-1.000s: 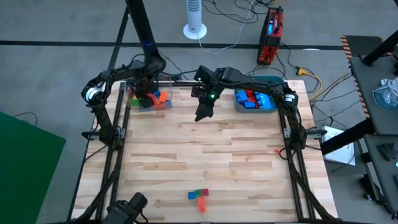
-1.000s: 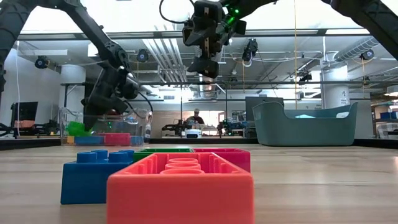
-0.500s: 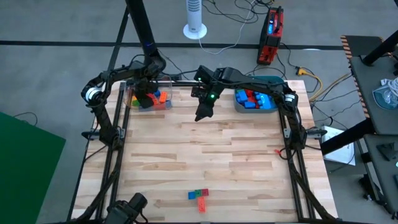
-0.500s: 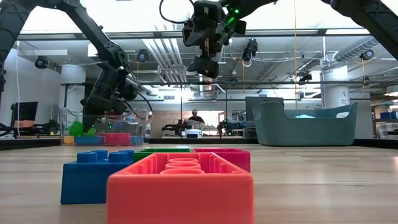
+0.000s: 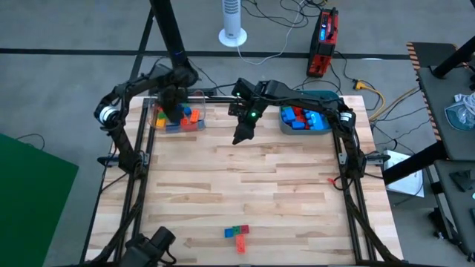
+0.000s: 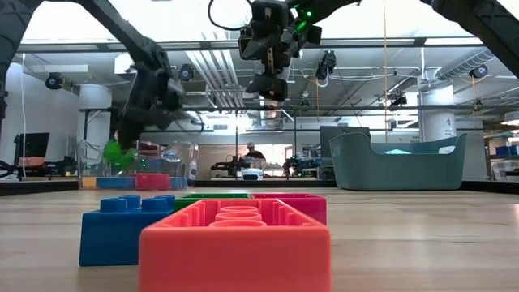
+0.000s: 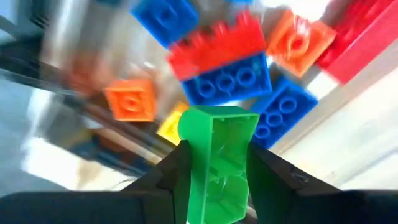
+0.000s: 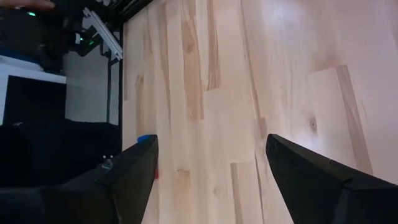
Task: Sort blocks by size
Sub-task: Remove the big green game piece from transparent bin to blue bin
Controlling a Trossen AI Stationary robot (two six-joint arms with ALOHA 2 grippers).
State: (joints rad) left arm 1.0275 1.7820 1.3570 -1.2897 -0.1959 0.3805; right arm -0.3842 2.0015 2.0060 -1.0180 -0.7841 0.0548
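My left gripper (image 5: 172,113) hangs over the clear box (image 5: 194,126) at the far left, shut on a green block (image 7: 214,162). Under it the box holds blue, red, orange and yellow blocks (image 7: 227,81). My right gripper (image 5: 241,137) stands open above the bare table at the far middle, nothing between its fingers (image 8: 134,174). The teal tub (image 5: 323,127) at the far right holds red and blue blocks (image 5: 300,117). A few loose blocks (image 5: 237,234) lie flat on the table near its front edge. My left gripper pinches the green block by two opposite side walls (image 7: 189,168) between its two fingers (image 7: 171,180). The fingers point down from above. The block's hollow underside faces the wrist camera. It hangs clear (image 6: 116,152) above the blocks in the clear box.
In the low view the front blocks fill the foreground: an orange one (image 6: 235,243), a blue one (image 6: 126,231), a red one (image 6: 292,203). Bare wood lies between them and the two containers. A person shows far off in the room behind.
My left gripper has gone up with the green block, which now hangs higher over the clear box than a second ago. It stays shut on the block.
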